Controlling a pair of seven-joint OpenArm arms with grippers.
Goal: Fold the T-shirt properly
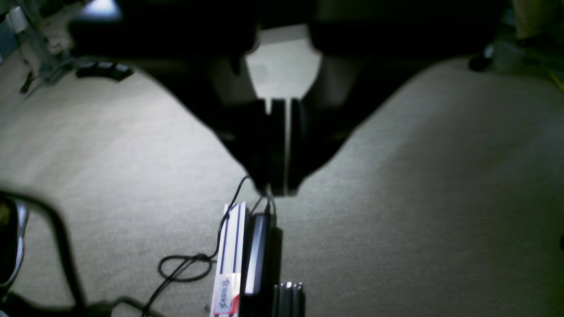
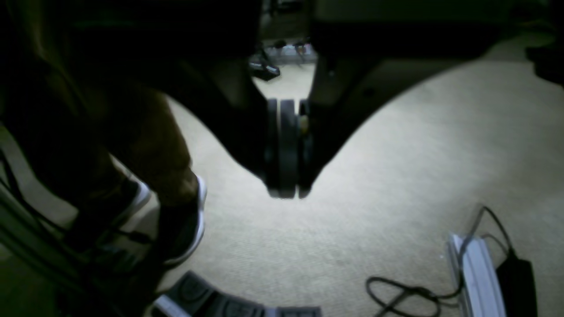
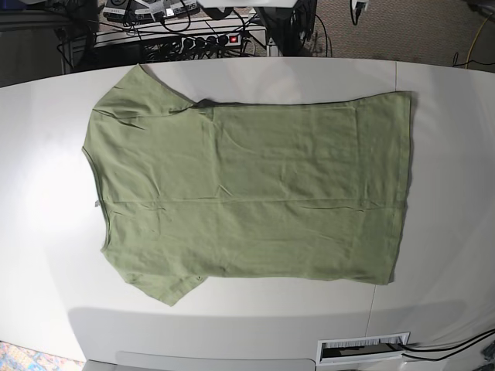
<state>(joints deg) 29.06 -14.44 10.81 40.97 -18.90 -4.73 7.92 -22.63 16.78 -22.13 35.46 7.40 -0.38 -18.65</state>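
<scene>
The T-shirt [image 3: 247,193] is lying flat on the worktop [image 3: 46,232], collar toward nine o'clock; both grippers' fingers, left [image 1: 278,189] and right [image 2: 286,193], are pressing together, empty.

Left gripper [image 1: 277,191]: two broad black fingers [image 1: 246,145] tapering downward to a blunt tip, separated only by a thin pale seam. Right gripper [image 2: 286,193]: same dark wedge outline, with rounded, ribbed grey-black pads [image 2: 286,149] pressed together and a small yellowish spot at the inner edge of one pad.
</scene>
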